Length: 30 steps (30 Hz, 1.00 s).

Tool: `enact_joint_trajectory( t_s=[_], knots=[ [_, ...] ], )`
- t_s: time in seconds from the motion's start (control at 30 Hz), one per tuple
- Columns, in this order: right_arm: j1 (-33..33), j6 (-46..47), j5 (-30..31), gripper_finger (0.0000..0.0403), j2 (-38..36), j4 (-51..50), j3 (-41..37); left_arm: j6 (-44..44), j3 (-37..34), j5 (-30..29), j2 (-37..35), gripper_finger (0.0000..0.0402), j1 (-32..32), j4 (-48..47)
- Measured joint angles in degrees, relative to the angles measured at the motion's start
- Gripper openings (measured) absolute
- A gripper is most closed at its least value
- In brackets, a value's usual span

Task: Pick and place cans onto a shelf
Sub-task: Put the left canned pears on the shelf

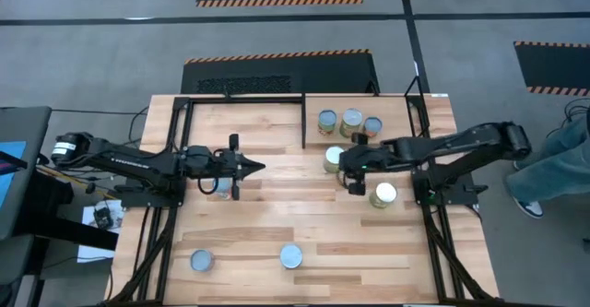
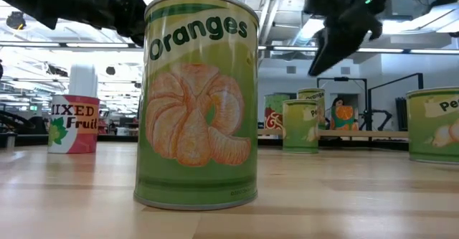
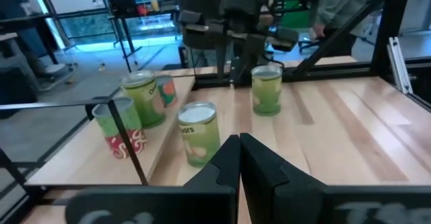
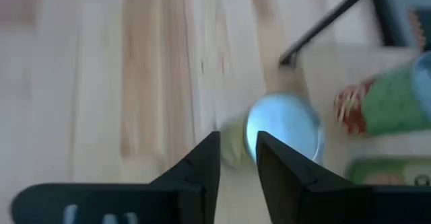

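Hovering above the table, the right gripper (image 1: pixel 354 172) points at a can (image 1: pixel 333 159) that stands just beyond its fingertips, on the tabletop beside the shelf (image 1: pixel 396 113). Its fingers (image 4: pixel 202 160) are nearly together, a narrow gap between them, and they hold nothing; in its wrist view that can's pale round top (image 4: pixel 283 126) lies just past the tips, slightly off to one side. Behind this gripper, close to its arm, another can (image 1: pixel 383 194) stands on the table. Three more cans (image 1: pixel 350 121) sit in a row on the shelf, farther out beyond the near can.

Near the table's middle, the left gripper (image 1: pixel 256 167) has its fingers (image 3: pixel 222 163) pressed almost shut and empty. It faces the right gripper across a stretch of bare wood. From its wrist, a green-labelled can (image 3: pixel 199 133) is the nearest one ahead of the tips, with the shelf's cans (image 3: pixel 143 97) off to one side.

Two further cans (image 1: pixel 202 261) stand well apart from both grippers, near the table's front edge; one of them, labelled Oranges (image 2: pixel 197 99), fills the low view.
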Motion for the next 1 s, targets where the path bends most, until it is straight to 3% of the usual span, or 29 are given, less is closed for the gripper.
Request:
enact_joint_trajectory(
  t_s=[0.23,0.43,0.7,1.0],
  knots=[
    [-3.64,-4.87,0.32,0.0175,9.30,-8.11,5.58,0.03,-0.02,-0.47,0.07,0.0000,0.02,-0.26],
    [-5.61,-7.99,0.37,0.0173,14.40,-9.38,7.88,0.01,-0.02,-0.76,0.07,0.0000,0.02,-0.59],
    [-5.60,-9.83,1.34,0.0096,17.48,-9.94,9.35,0.05,-0.02,-0.89,0.07,0.0000,0.02,-1.02],
    [-5.88,-8.35,-0.74,0.0010,15.92,-12.16,10.58,0.03,-0.02,-0.93,0.09,0.0000,0.02,-1.22]
  ],
)
